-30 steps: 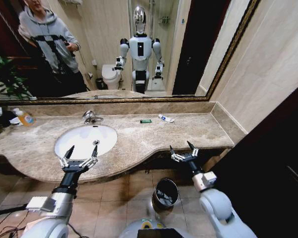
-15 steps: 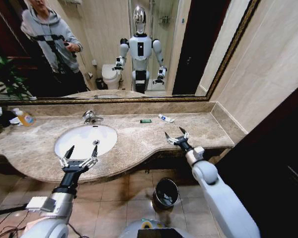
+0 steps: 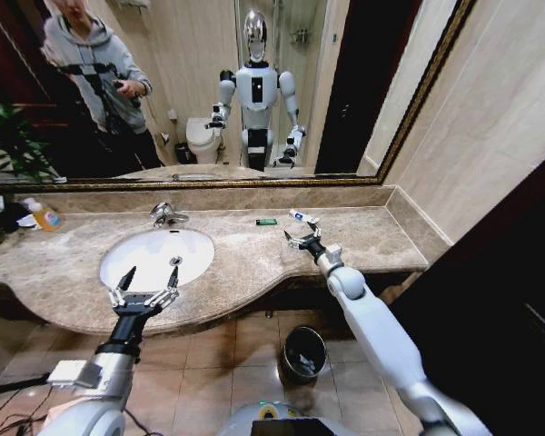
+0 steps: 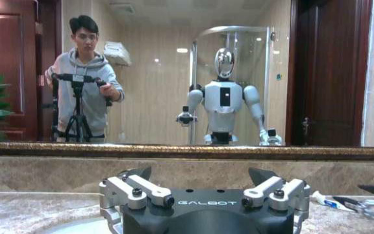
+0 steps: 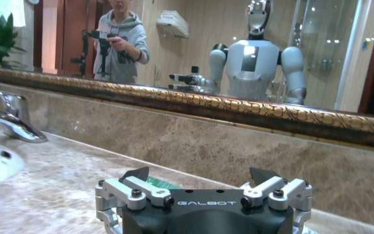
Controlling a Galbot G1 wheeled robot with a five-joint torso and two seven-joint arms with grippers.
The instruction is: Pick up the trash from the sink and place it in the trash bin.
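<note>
Reaching forward over the marble table, the right tool [image 3: 302, 238], fingers wide, has advanced to near the white tube [image 3: 302, 216] and green packet [image 3: 266, 222]; left tool [image 3: 145, 289] waits wide beside the sink [image 3: 154, 256].

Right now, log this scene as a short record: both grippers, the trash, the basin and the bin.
right gripper: open, reached out over the marble counter, near the white tube
left gripper: open, over the counter's front edge by the sink
white tube with blue end: lying on the counter near the back wall
green packet: flat on the counter, beside the tube, apart from it
sink: white basin, chrome tap behind it
trash bin: on the tiled floor below the counter
</note>
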